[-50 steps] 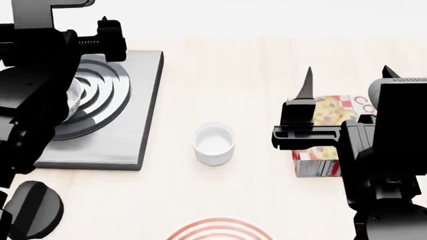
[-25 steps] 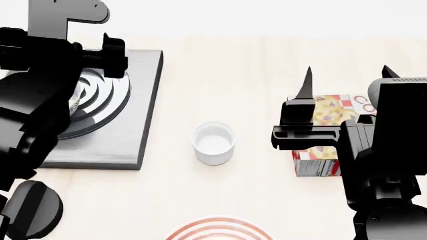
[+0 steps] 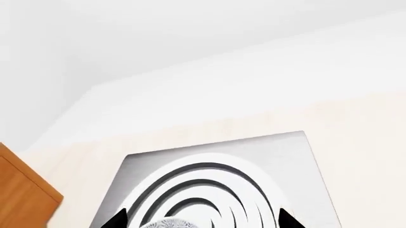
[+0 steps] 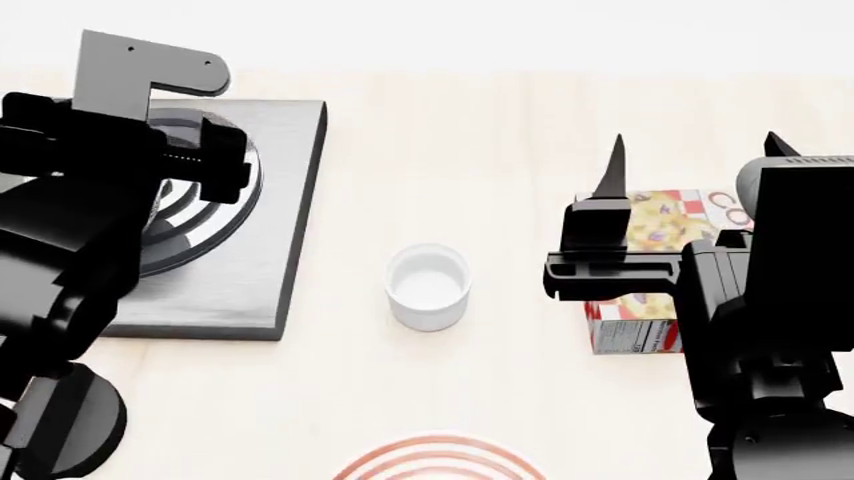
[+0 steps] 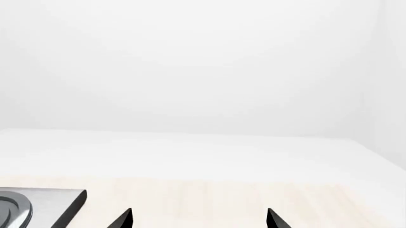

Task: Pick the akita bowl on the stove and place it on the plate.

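The akita bowl (image 3: 169, 223) shows as a speckled rim in the left wrist view, sitting on the burner rings of the stove (image 3: 216, 161). My left gripper (image 3: 201, 221) is open, one fingertip on each side of the bowl and well apart from it. In the head view my left arm (image 4: 80, 200) covers most of the bowl and much of the stove (image 4: 267, 250). The plate (image 4: 438, 460) with red rings peeks in at the near table edge. My right gripper (image 4: 694, 165) hangs open and empty over the table's right side.
A plain white cup (image 4: 429, 287) stands between stove and plate. A printed carton (image 4: 647, 300) lies under my right arm. A black knob (image 4: 60, 420) sits near the stove's front corner. A wooden panel (image 3: 22, 194) edges the left wrist view.
My left arm has moved farther over the stove; the bowl's speckled side, which showed beside the arm earlier, is now mostly covered in the head view. The right arm has not moved.
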You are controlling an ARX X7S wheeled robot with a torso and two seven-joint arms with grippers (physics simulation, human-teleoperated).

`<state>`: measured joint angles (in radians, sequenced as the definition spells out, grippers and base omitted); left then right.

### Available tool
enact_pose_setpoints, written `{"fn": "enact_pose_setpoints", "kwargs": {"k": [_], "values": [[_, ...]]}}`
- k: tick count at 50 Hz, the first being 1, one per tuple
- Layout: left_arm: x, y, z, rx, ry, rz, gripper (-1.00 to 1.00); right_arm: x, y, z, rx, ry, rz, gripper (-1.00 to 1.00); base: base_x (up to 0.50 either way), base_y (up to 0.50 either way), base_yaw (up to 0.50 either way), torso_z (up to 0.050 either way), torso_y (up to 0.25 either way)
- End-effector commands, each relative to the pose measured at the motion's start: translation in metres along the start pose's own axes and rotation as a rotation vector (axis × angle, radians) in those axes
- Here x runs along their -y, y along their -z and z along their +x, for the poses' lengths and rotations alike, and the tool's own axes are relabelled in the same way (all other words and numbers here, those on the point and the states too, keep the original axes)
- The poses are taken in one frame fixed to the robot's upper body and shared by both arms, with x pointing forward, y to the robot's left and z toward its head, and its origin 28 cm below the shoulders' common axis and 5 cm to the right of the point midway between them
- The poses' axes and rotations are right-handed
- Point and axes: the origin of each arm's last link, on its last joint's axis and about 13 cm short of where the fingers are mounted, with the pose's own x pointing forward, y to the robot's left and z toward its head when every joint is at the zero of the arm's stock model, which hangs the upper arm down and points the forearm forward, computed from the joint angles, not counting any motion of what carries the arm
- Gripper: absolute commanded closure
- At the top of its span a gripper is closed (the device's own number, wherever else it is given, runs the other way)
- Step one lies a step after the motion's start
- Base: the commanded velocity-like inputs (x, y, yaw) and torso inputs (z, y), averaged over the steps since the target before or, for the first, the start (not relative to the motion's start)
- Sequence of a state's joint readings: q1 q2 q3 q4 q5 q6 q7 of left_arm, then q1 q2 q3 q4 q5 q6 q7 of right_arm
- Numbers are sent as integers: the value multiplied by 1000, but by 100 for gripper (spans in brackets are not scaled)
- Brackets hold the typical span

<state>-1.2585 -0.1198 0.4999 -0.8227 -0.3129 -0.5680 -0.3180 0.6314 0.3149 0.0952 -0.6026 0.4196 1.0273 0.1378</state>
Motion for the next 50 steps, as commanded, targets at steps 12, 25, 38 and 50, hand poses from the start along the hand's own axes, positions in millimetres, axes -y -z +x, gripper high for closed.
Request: {"fn": "enact_pose_setpoints", "kwargs": {"k": [12, 25, 38, 50], "values": [[4, 12, 1, -40, 21, 16, -100, 2, 1, 0, 4, 13, 11, -100, 0, 0, 0, 0, 0], [1, 17, 2, -67, 4, 17, -100, 1, 0, 0, 4, 13, 11, -100, 0, 0, 0, 0, 0], [3, 25, 0, -90, 8, 10, -100, 2, 0, 0, 4, 13, 11, -100, 0, 0, 0, 0, 0], [3, 32, -1, -111, 10, 9, -100, 2, 1, 1, 3, 13, 10, -100, 0, 0, 0, 0, 0]]}}
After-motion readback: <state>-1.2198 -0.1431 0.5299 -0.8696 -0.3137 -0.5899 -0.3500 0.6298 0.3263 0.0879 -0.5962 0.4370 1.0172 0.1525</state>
